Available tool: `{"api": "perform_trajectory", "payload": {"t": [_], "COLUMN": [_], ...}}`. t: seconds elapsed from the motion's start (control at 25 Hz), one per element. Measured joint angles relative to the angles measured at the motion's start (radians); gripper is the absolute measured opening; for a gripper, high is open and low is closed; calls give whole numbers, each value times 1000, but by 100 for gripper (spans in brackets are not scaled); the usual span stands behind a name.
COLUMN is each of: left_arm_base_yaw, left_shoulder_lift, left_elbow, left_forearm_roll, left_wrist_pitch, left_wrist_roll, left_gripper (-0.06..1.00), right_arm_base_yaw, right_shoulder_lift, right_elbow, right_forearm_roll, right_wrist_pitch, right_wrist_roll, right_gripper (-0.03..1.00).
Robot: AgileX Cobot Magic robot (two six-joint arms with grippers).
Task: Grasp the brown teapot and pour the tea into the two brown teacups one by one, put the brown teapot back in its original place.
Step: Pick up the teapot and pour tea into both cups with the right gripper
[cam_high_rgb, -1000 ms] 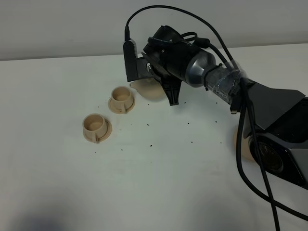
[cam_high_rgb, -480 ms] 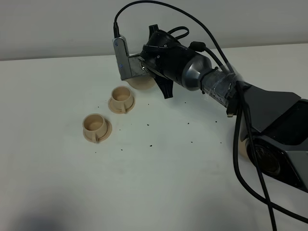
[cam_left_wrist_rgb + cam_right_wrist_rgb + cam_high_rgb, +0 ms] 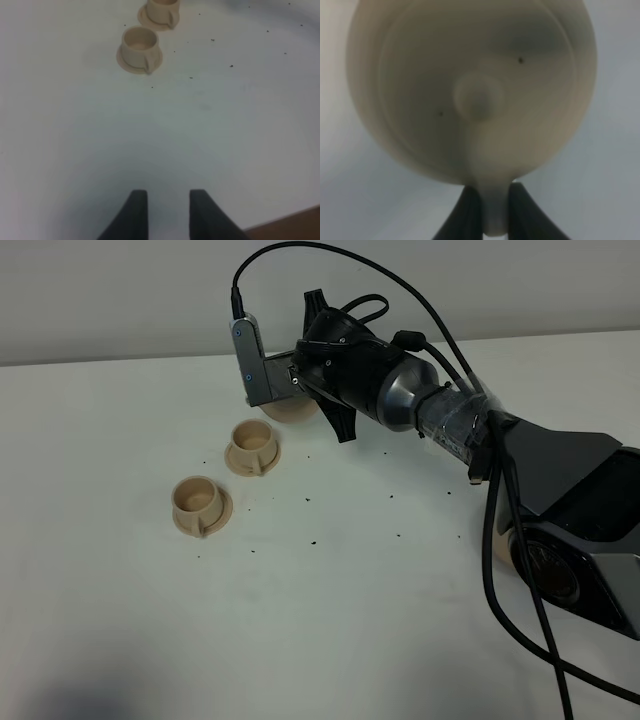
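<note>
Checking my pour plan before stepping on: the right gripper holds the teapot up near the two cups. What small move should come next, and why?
Probably ease the teapot a little toward the farther teacup and start tipping. The right gripper is shut on its handle, and in the high view the pot hangs lifted just beyond that cup, not plainly over it.

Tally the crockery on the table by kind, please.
Pale tan clay teapot with knobbed lid: 1
Small pale tan handled cups: 2
Small tan saucers under the cups: 2
Flat round tan plate, mostly hidden: 1
Total: 6
</note>
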Motion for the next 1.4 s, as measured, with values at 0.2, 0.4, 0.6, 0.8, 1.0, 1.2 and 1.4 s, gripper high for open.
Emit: {"api": "perform_trajectory", "payload": {"t": [0.2,0.4,0.6,0.8,1.0,1.2,1.4], "left_arm_base_yaw": [0,0,0,0,0,0,0], "left_shoulder_lift": [0,0,0,0,0,0,0], "left_elbow": [0,0,0,0,0,0,0], "left_forearm_roll": [0,0,0,0,0,0,0], "left_wrist_pitch": [0,0,0,0,0,0,0], "left_wrist_roll": [0,0,0,0,0,0,0], "left_gripper": [23,23,23,23,23,23,23], "right_arm_base_yaw": [0,0,0,0,0,0,0], "right_shoulder_lift": [0,0,9,10,10,10,10], "right_elbow": [0,0,0,2,2,2,2], "right_forearm_roll": [0,-2,-4,-10,-26,-56,-83], "right_wrist_pitch": [-12,-1,2,0,-14,-32,-47], "right_wrist_roll": [1,-9,-58,-89,-149,-182,-188], "right_gripper": [11,11,11,11,11,11,11]}}
